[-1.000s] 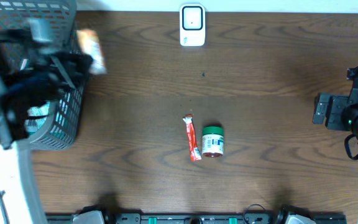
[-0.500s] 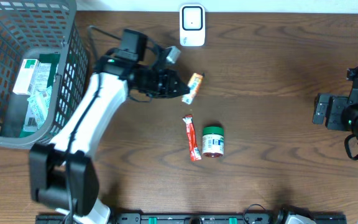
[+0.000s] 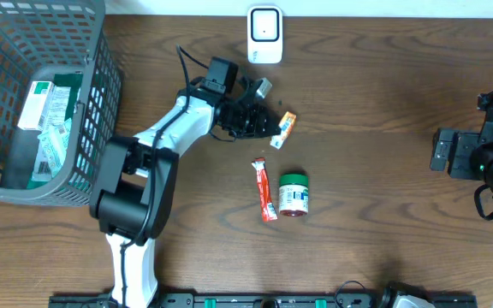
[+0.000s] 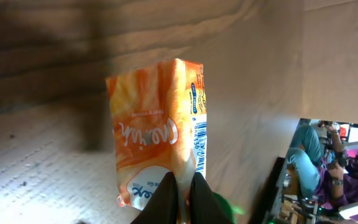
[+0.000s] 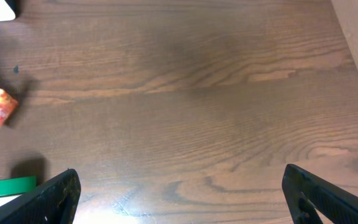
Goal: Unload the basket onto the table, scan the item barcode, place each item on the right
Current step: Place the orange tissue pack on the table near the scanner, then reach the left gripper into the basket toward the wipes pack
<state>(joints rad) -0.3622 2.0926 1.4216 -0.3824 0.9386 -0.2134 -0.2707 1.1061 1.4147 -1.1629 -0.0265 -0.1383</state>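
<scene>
Surface (image 3: 383,77) of brown wood carries it all. One grey basket (image 3: 101,94) sits at the left with packs inside. Of two arms, the left was over that basket a second ago; now the left claw (image 3: 274,127) is out in the middle, pinched tight on one orange packet (image 3: 288,125) near the one white scanner (image 3: 264,34), and letting the packet go onto the table looks close. The right claw (image 3: 442,152) waits wide open, empty. One green-lid jar (image 3: 294,193) and one red stick (image 3: 266,190) lie side by side.
</scene>
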